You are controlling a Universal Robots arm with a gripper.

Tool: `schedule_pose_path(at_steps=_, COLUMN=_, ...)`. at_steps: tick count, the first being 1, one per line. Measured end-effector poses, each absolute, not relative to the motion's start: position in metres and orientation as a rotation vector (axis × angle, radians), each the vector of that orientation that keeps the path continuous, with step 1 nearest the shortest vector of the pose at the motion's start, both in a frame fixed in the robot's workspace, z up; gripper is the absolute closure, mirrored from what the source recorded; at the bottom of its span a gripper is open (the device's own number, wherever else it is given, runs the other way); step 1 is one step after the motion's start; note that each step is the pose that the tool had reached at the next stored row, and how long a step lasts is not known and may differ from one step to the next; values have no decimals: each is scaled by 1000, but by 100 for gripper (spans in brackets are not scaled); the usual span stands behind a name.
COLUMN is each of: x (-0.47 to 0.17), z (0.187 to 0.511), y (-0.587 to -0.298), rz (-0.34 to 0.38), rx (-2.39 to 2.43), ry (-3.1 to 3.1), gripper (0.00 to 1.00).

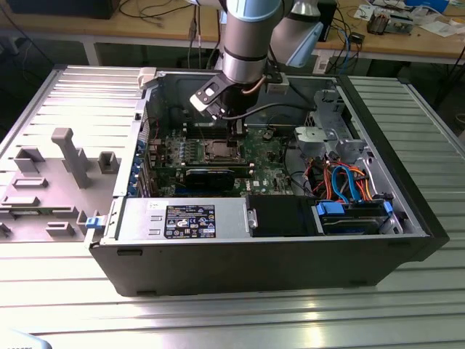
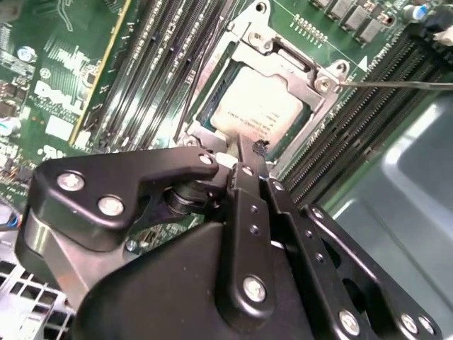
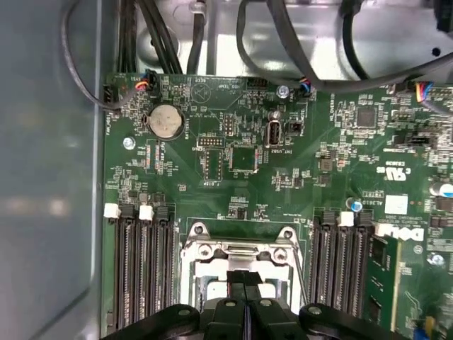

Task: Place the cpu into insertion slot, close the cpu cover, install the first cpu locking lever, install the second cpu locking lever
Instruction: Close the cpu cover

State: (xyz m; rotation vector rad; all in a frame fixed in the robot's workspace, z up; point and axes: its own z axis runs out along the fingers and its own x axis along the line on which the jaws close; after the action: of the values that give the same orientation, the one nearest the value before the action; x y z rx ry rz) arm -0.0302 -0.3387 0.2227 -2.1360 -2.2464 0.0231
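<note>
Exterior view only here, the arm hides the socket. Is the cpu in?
Observer: Yes. In the second wrist view the cpu lies flat in the insertion slot, silvery top up.
Operator: Cover?
Observer: The cpu cover lies down around the cpu, which shows through its window.
Operator: Claw?
Observer: In the first wrist view the claw is shut, fingers together, with its tip at the edge of the slot. I cannot tell whether it touches.
</note>
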Motion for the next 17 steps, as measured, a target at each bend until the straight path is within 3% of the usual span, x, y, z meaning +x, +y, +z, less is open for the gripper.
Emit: schedule_pose_path(at_steps=17, x=-30, z=242, y=-339, rz=23, rx=-2136, ry=-2247, gripper=89)
